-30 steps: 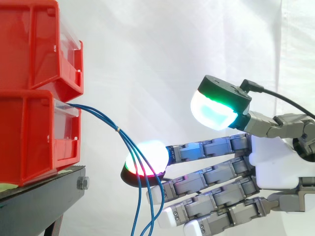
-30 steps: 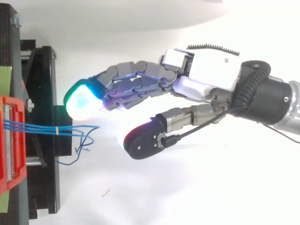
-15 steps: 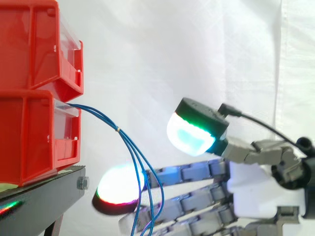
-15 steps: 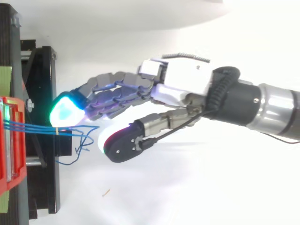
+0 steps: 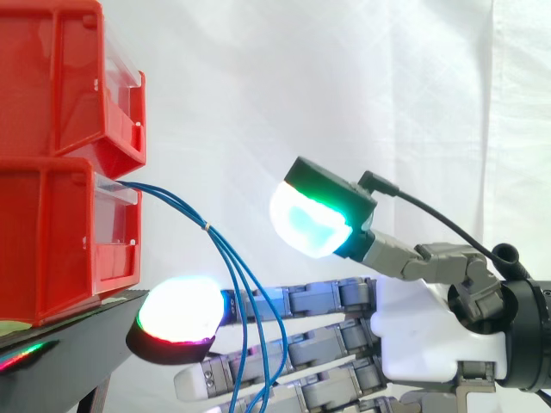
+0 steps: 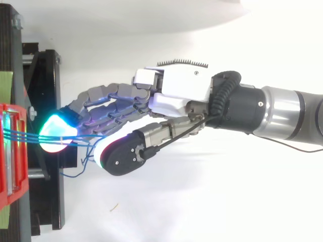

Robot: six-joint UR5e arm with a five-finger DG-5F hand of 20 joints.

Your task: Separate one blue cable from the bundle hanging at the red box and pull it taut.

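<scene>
A bundle of thin blue cables comes out of the lower red bin and hangs down, tied by a small band near the bend. My hand reaches in from the right with its fingers straight and level. The cables drop across those fingers on the near side. One glowing fingertip lies left of the strands, close to the stand. The thumb pad floats above and right of the cables, clear of them. From above, the cables run rightward over the cyan fingertip of the hand.
A second red bin is stacked on the lower one. Both rest on a black stand at the left. A white curtain hangs behind, and loose cable ends curl below the hand.
My hand has moved left toward the bins. Its fingers now cross the hanging cables, the leading fingertip has reached the stand, and the thumb has come nearer the strands.
</scene>
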